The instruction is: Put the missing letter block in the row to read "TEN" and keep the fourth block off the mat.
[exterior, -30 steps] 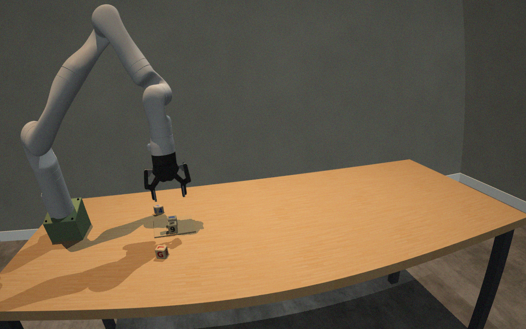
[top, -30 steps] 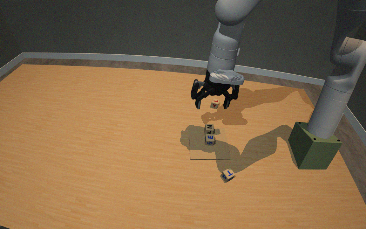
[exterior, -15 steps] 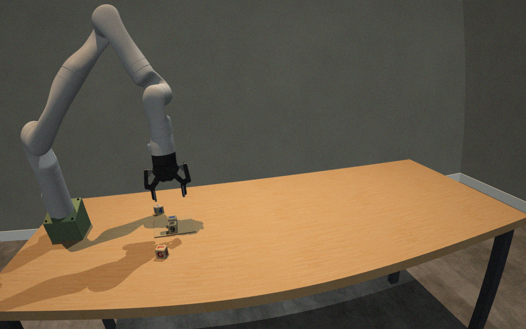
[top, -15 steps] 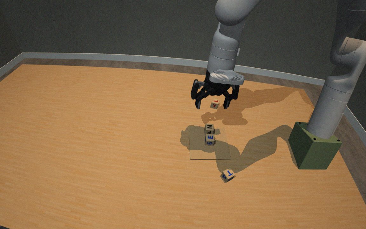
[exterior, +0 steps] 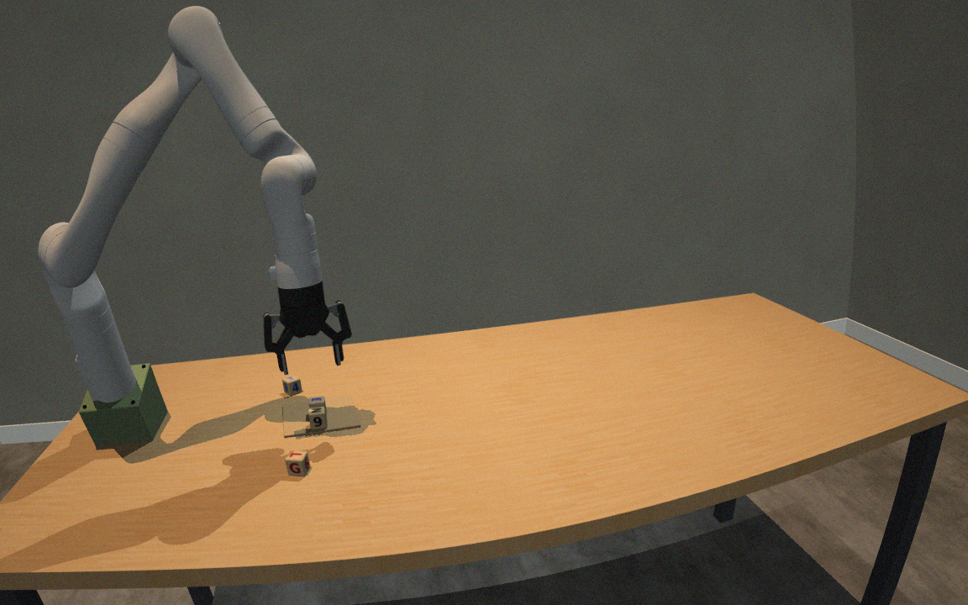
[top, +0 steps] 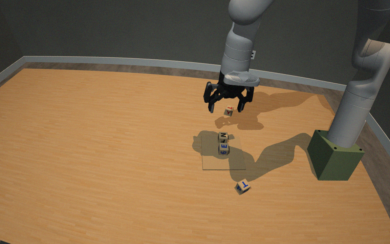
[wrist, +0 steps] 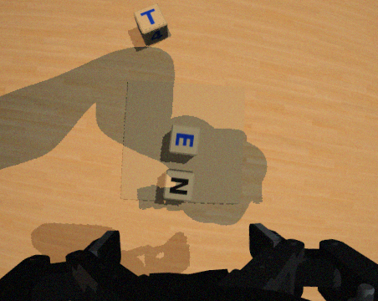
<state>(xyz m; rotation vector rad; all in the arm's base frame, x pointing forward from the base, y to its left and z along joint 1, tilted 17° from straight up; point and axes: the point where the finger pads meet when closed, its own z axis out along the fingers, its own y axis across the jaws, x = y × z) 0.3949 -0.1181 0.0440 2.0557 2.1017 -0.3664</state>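
Observation:
The thin tan mat point(top: 223, 155) lies on the table and holds two blocks, side by side: E point(top: 223, 148) and N point(top: 222, 136). In the wrist view both letters are on top, E point(wrist: 184, 142) above N point(wrist: 177, 186). The block with a blue T on top point(top: 242, 186) lies off the mat, past the E end, turned askew; it also shows in the wrist view point(wrist: 151, 25). A block with red letters point(top: 229, 110) lies off the mat past the N end. My gripper point(top: 225, 107) hangs well above the table near that block, open and empty.
The arm's green base point(top: 334, 154) stands on the table to the side of the mat. The arm's shadow falls across the mat and both blocks on it. In the exterior view the red-lettered block point(exterior: 297, 463) shows a G on its side.

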